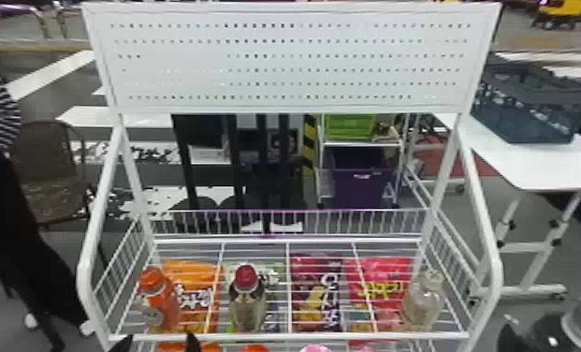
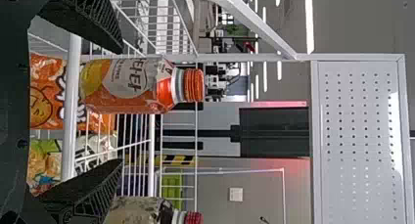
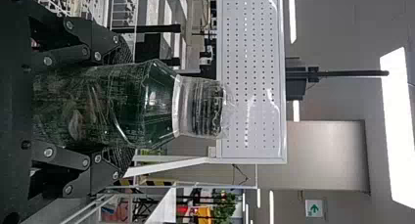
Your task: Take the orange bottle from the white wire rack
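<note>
Lined up on the orange bottle (image 2: pixel 129 89) near the rack's (image 1: pixel 284 336) front-left corner, my left jaws, spread, should advance and close; right jaws pinch a clear bottle (image 3: pixel 142 106).

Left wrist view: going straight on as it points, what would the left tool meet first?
Probably the orange bottle, standing off-centre ahead of the left tool; depth is unclear, so the rack's front bar might come first.

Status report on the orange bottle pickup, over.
Left gripper open and empty, facing the orange bottle. Right gripper closed on a clear bottle. Orange bottle upright on the wire rack, untouched. Front rail low before its base.
</note>
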`<state>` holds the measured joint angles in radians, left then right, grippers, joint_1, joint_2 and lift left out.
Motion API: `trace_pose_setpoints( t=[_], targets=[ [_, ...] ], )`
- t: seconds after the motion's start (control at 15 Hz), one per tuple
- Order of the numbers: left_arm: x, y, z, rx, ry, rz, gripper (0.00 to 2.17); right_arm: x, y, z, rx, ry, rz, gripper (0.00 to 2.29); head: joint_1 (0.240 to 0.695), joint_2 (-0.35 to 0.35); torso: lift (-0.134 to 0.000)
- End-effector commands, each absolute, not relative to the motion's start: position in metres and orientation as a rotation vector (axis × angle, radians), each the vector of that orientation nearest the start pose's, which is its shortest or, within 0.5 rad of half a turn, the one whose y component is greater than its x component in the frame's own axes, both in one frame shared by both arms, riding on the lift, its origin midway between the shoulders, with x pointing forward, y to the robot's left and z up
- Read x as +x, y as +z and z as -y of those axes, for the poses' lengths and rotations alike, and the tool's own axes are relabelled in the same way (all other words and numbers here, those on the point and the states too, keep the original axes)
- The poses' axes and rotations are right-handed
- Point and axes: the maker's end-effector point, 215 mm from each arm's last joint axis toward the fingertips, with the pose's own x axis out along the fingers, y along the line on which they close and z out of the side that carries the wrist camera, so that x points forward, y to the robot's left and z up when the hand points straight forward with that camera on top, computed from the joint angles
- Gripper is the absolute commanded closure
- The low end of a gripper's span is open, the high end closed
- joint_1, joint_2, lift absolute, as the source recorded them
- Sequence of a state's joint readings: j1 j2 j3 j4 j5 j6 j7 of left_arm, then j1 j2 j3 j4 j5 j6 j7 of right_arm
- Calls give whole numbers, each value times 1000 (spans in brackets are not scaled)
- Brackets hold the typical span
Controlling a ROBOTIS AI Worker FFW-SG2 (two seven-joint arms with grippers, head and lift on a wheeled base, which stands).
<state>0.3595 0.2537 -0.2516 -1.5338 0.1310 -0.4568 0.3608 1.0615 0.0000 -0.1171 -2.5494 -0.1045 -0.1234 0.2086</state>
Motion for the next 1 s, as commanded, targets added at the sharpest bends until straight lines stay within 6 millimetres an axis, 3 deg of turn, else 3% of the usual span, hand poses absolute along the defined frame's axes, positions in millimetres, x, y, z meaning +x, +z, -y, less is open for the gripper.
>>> trace_pose_setpoints(
  t=[0.0, 0.4, 0.87, 0.93],
  targets=[
    [459, -441, -250, 39, 101, -5, 90, 306, -229, 230, -10, 139, 42, 1015, 499, 0, 0],
    [496, -458, -276, 24, 126, -26, 90, 302, -225, 235, -25, 134, 41, 1011, 499, 0, 0],
    [525, -432, -276, 19, 110, 22, 90, 296, -215, 234, -33, 136, 50, 1015, 499, 0, 0],
    [528, -433, -278, 26, 108, 15, 218, 294, -214, 234, -34, 136, 55, 1015, 499, 0, 0]
  ],
)
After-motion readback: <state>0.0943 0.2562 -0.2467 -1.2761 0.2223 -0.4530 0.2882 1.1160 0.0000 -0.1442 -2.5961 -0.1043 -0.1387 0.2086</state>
